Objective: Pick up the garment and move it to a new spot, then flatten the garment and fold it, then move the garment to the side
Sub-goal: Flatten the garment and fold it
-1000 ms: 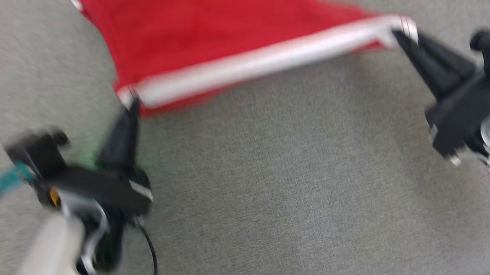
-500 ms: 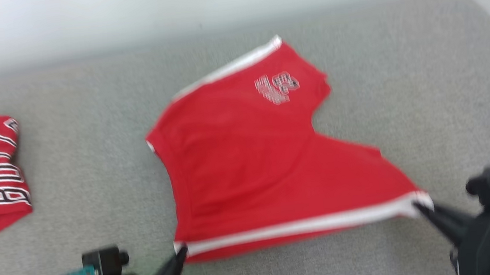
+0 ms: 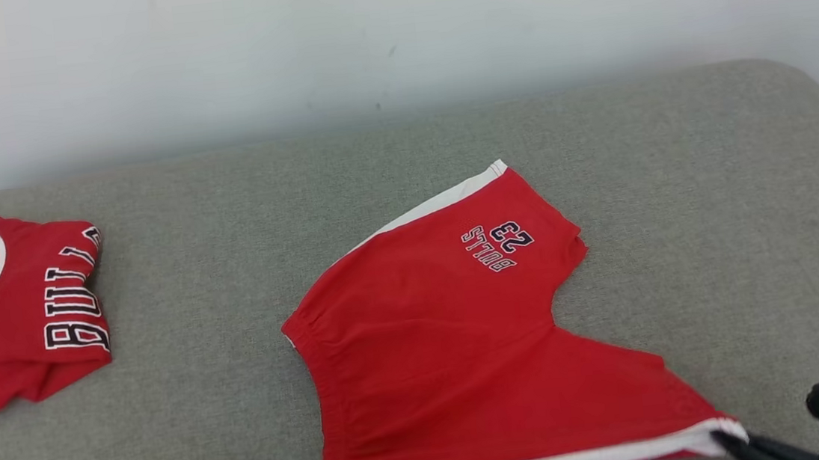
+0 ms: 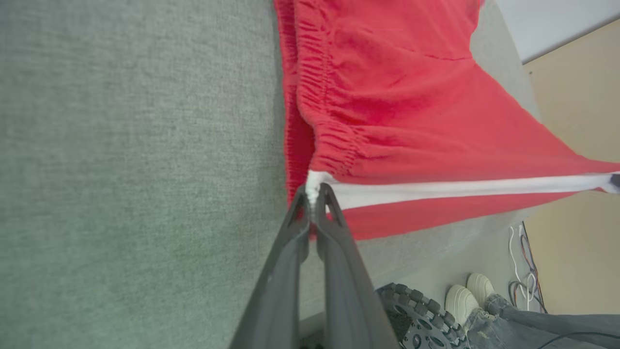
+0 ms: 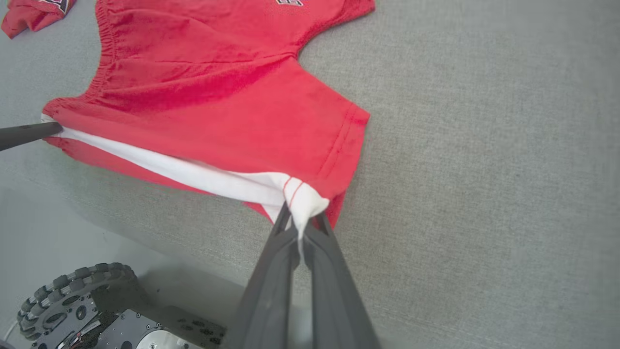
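The garment is a pair of red shorts (image 3: 436, 355) with a white side stripe and a "BULLS 23" print. They lie spread on the grey cushion (image 3: 675, 182). My left gripper (image 4: 314, 194) is shut on the waistband end of the white stripe (image 4: 460, 188). At the hem end of that stripe, my right gripper (image 5: 300, 220) is shut on the corner. The stripe is stretched taut between them along the shorts' near edge, which is lifted a little. In the head view my right gripper (image 3: 734, 443) shows at the bottom right.
A second red garment (image 3: 19, 313) with "BULLS" lettering lies at the cushion's left. A pale wall (image 3: 391, 36) rises behind. The cushion's front edge is close to both grippers. Below it are my base wheel (image 5: 72, 291), a person's white shoes (image 4: 467, 295) and floor cables (image 4: 525, 271).
The head camera has tilted up, so the whole picture has slid down and the wall has come into view. Both grippers keep their hold on the stripe's ends.
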Tool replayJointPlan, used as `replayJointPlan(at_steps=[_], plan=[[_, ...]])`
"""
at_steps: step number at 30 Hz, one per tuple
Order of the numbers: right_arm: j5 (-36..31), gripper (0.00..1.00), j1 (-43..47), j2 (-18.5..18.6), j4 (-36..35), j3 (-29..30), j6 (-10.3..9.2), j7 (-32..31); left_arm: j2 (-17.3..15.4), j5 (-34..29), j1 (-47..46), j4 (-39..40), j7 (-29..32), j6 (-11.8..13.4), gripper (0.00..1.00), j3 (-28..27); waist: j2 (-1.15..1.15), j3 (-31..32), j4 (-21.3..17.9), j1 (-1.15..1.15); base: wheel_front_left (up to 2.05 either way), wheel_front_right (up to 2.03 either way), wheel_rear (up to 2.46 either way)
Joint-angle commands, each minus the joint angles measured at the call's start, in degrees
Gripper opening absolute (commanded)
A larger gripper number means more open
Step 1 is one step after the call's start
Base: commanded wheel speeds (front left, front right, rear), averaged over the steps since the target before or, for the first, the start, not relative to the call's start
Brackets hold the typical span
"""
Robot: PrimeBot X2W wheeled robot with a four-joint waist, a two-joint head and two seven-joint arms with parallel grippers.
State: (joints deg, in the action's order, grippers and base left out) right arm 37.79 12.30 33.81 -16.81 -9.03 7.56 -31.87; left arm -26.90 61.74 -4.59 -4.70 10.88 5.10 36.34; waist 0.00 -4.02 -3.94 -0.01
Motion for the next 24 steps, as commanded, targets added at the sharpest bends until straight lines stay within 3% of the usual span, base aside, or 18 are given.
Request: replayJointPlan(at_steps=[1,8,14,24], plan=[[-1.1,0.0,-1.2,0.7,-0.4,0.5,-0.14,0.8,0.3,-0.2,-0.5,0.6,-1.2,0.1,0.0,-0.8,0.0,-0.2,0.2,0.01,0.0,0.0,0.0],[-3.5,0.0,-11.8,3.8,0.8,-3.0,-0.14,4.1,2.9,-1.1,-3.8,0.8,-5.6,0.7,0.0,-2.9,0.0,-2.4,1.0,0.01,0.0,0.0,0.0],[-5.4,0.0,-24.0,6.7,8.0,-6.7,-0.14,7.3,7.0,-3.3,-11.2,-0.8,-7.5,1.0,0.0,-3.0,0.0,-6.3,4.3,0.01,0.0,0.0,0.0],[-6.3,0.0,-43.9,6.1,21.7,-15.0,-0.14,12.4,13.6,-6.8,-23.2,-6.8,-10.9,3.5,0.0,-3.8,0.0,-13.0,8.0,0.01,0.0,0.0,0.0]])
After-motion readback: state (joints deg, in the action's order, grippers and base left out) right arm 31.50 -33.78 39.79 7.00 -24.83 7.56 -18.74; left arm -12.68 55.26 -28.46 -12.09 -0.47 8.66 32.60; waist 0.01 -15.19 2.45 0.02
